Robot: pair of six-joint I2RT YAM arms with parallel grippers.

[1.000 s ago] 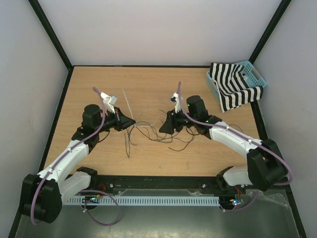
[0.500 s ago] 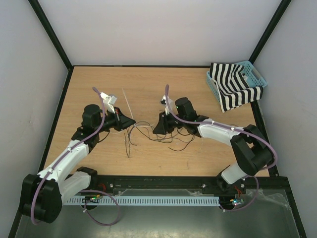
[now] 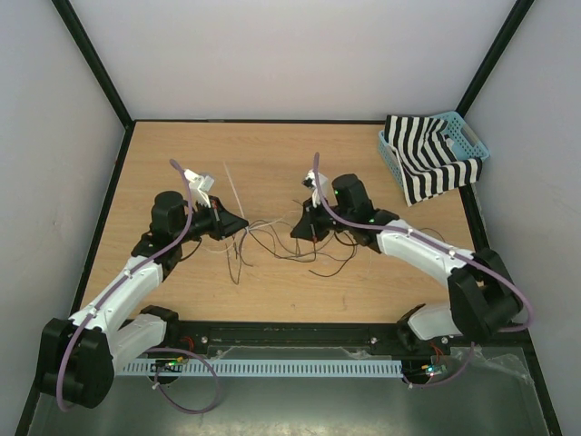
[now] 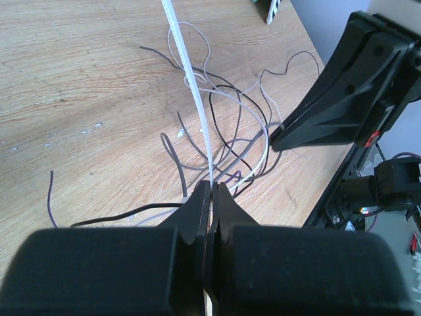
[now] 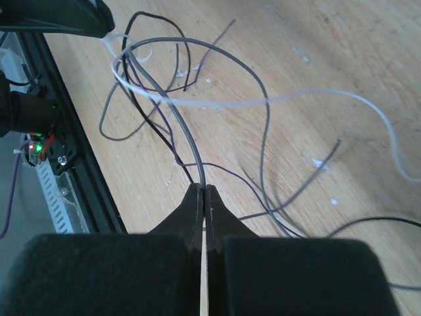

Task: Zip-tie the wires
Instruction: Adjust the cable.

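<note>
Far right, a blue basket [image 3: 478,145] holds a striped cloth [image 3: 427,168], well apart from the arms. In the middle of the table [image 3: 172,154] the wires [image 3: 272,241] sprawl in loops between both arms. From above, the fingertips are too small to read. The wrist views settle it: left gripper [image 4: 212,191] clenched on a white zip tie [image 4: 191,85] lying across the loops, right gripper [image 5: 204,192] pinching one grey strand.

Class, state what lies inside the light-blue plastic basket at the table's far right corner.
A black-and-white striped cloth fills the light-blue plastic basket, spilling over its near rim. Anything beneath the cloth is covered.
</note>
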